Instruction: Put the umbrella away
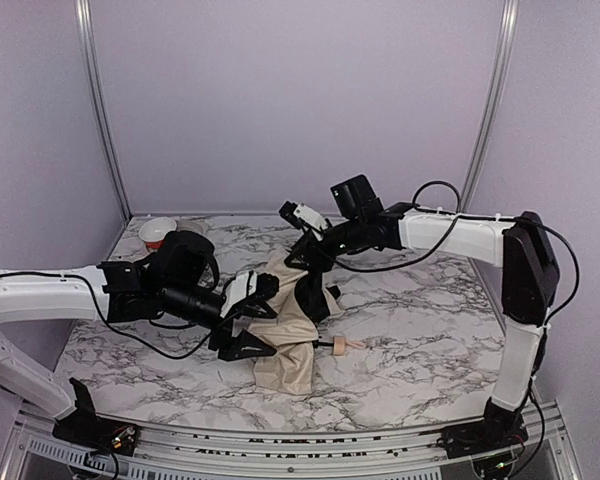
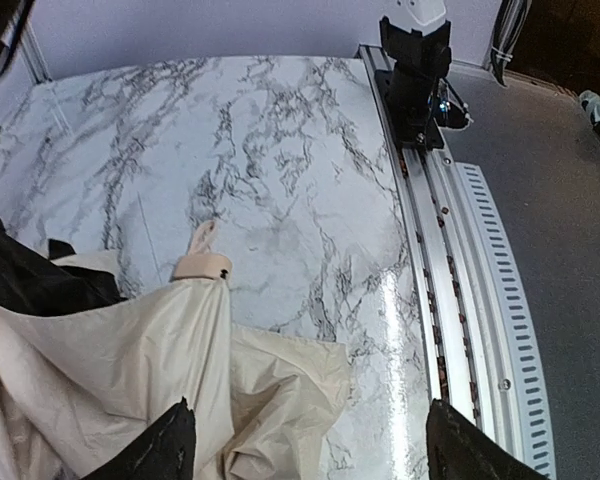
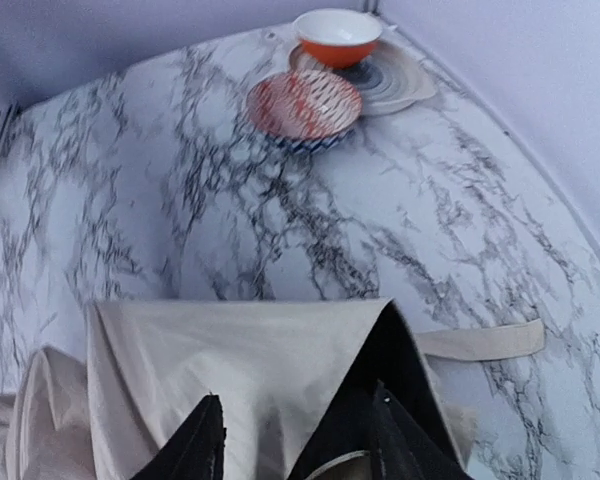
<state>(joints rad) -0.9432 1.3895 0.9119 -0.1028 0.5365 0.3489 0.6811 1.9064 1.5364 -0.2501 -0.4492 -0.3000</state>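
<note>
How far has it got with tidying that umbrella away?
Done: the umbrella lies collapsed on the table, knob handle sticking out. In hand: the left gripper hangs open over its loose fabric; the right gripper straddles a raised fold. To do: the fabric lies spread, not wrapped up.

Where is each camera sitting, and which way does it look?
Top external: high behind the arms, looking down on the table; left arm and right arm show.
Left wrist: on the left arm, facing across the umbrella toward the near rail; left gripper shows below.
Right wrist: on the right arm, facing across the umbrella toward the orange bowl in the far corner; right gripper shows below.
Shared: all see the umbrella; top and right wrist both see the bowl.
</note>
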